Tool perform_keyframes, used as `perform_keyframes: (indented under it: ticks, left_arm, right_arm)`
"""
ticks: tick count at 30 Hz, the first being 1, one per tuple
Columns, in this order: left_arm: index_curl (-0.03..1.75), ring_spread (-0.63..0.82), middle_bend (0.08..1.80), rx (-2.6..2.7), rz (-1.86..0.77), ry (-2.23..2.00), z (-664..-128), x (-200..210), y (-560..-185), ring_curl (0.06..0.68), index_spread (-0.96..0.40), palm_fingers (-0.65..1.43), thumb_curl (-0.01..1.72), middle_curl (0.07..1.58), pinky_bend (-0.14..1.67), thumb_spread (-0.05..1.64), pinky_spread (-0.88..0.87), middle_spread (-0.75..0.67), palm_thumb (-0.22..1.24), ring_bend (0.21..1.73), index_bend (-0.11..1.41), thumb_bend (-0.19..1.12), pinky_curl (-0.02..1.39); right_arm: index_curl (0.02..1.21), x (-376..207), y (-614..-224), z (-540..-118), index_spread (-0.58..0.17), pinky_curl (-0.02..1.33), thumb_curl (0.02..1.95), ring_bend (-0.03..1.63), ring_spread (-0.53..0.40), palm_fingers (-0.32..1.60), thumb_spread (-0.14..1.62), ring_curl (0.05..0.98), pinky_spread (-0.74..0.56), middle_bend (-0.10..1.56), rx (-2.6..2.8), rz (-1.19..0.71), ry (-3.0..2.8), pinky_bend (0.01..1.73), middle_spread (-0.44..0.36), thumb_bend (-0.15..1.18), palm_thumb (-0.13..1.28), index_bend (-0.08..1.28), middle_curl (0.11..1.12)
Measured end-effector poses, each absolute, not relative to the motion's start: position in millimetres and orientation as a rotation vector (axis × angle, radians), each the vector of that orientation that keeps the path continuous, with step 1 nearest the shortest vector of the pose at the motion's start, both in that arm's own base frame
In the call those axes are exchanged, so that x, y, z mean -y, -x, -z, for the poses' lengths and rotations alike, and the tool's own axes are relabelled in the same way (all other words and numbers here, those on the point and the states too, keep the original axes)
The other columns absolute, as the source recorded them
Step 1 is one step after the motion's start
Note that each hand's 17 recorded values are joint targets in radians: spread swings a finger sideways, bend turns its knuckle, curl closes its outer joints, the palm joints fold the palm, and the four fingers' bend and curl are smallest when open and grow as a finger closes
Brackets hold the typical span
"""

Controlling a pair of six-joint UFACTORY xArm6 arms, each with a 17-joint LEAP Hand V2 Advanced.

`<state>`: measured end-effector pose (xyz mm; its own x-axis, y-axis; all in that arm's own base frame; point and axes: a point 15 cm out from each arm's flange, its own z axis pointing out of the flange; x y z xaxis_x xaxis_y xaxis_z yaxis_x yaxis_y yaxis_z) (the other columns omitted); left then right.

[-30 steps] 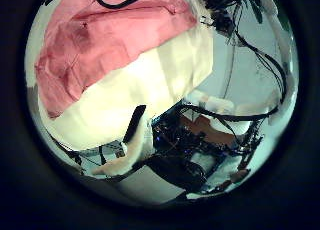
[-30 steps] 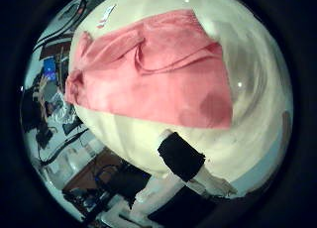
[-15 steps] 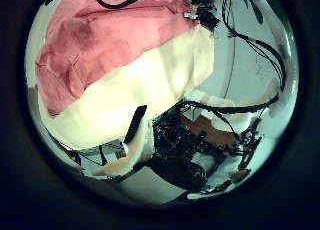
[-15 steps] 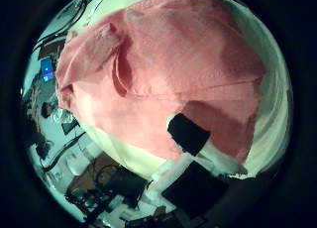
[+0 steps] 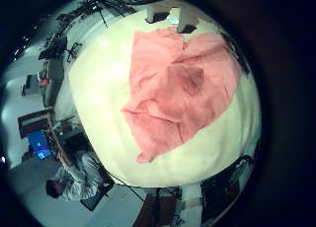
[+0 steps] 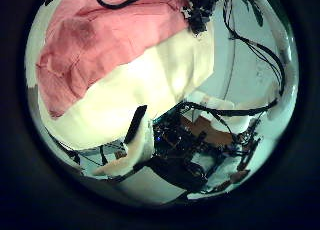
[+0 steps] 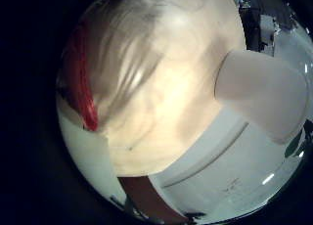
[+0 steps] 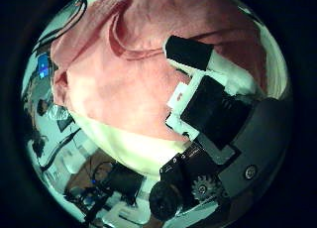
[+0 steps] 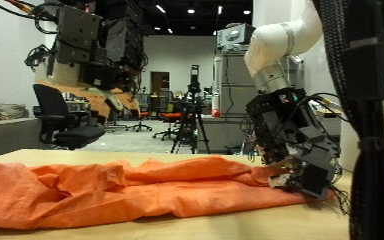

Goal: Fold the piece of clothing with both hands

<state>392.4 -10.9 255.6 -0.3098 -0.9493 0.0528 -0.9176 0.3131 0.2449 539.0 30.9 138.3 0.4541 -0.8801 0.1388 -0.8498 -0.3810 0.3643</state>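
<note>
Orange clothing [image 9: 126,190] is spread lengthwise along the table [image 9: 245,228]; one end is under the lowered right hand [image 9: 299,165], while the raised left hand [image 9: 92,70] is kept relaxed, open.

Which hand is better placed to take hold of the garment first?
The right hand: its fingers are down at the edge of the orange garment on the table. The left hand hangs high above the cloth, well clear of it.
</note>
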Motion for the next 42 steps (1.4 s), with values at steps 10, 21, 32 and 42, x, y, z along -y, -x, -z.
perform_keyframes:
  ticks: [10, 21, 32, 42]
  left_arm:
    - [0.26, 0.53, 0.17, 2.372, 0.234, -1.757, -231.9, 2.6, -397.8, 0.228, 0.13, -0.06, 0.33, 0.24, 0.25, 1.13, 0.51, 0.35, 0.38, 0.41, 0.15, -0.02, 0.33]
    - [0.26, 0.53, 0.17, 2.369, 0.231, -1.765, -234.7, -4.9, -396.9, 0.229, 0.12, -0.06, 0.33, 0.25, 0.25, 1.13, 0.51, 0.35, 0.38, 0.41, 0.15, -0.02, 0.33]
    - [0.26, 0.53, 0.18, 2.361, 0.211, -1.783, -240.6, -23.4, -394.6, 0.23, 0.12, -0.05, 0.33, 0.24, 0.25, 1.13, 0.51, 0.35, 0.38, 0.41, 0.15, -0.02, 0.33]
    - [0.26, 0.53, 0.18, 2.345, 0.203, -1.792, -240.8, -43.1, -383.5, 0.23, 0.12, -0.05, 0.33, 0.25, 0.24, 1.13, 0.51, 0.35, 0.38, 0.4, 0.15, -0.02, 0.33]
  right_arm:
    - [0.69, -5.2, -528.1, -169.2, -0.358, 0.57, 0.52, 1.14, -0.267, 1.3, 0.95, 0.575, -0.49, 1.04, 1.478, 0.12, -2.282, 0.97, -0.199, 0.02, 1.02, 0.84, 0.72]
    - [0.81, 11.8, -512.6, -218.2, -0.295, 0.72, 0.65, 1.3, -0.234, 1.14, 1.01, 0.667, -0.36, 1.21, 1.48, 0.134, -2.317, 1.18, -0.174, 0.07, 1.15, 1.05, 0.81]
    - [0.85, 18.4, -491.8, -285.6, -0.266, 0.79, 0.77, 1.34, -0.226, 1.09, 1.03, 0.717, -0.3, 1.26, 1.507, 0.105, -2.343, 1.23, -0.159, 0.05, 1.16, 1.08, 0.85]
    - [0.85, -52.6, -459.8, -320.2, -0.264, 0.82, 0.86, 1.34, -0.221, 1.12, 1.03, 0.729, -0.26, 1.27, 1.462, 0.224, -2.446, 1.26, -0.15, 0.03, 1.15, 1.07, 0.85]
